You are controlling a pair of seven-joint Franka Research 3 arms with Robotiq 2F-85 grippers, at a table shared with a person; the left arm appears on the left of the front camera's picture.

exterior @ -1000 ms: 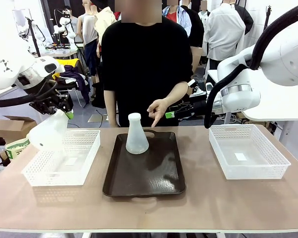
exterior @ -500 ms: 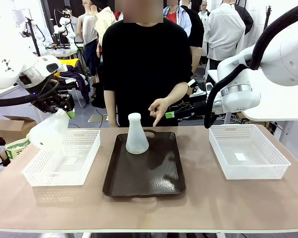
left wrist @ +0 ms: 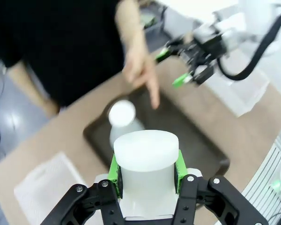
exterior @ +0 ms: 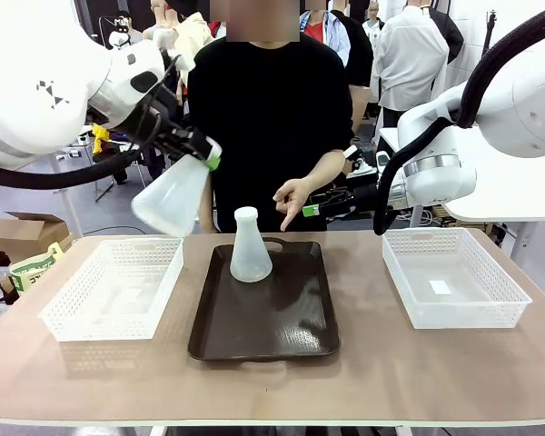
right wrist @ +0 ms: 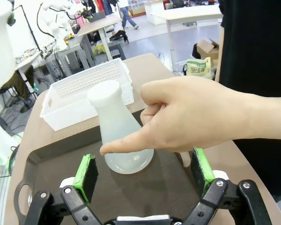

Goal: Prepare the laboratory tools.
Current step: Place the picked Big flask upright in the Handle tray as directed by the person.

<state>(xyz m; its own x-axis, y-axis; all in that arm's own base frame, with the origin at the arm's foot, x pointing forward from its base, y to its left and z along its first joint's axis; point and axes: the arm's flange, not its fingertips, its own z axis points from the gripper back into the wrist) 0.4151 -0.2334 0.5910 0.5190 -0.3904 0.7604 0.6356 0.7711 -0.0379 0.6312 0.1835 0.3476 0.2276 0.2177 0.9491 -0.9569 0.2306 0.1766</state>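
Two frosted white conical flasks are in view. One flask hangs tilted in the air above the table's left half, my left gripper shut on its neck. In the left wrist view this flask sits between the green pads of the left gripper. The other flask stands upright at the far end of the dark brown tray. A person's hand points down at it. My right gripper is open just behind that hand, facing the standing flask.
A white mesh basket stands left of the tray and another to its right. The person stands at the far side of the table. Bare tabletop runs along the near edge.
My left arm has swung up and to the right with the flask, from over the left basket to a higher spot near the tray's left side. The right arm and the pointing hand stayed put.
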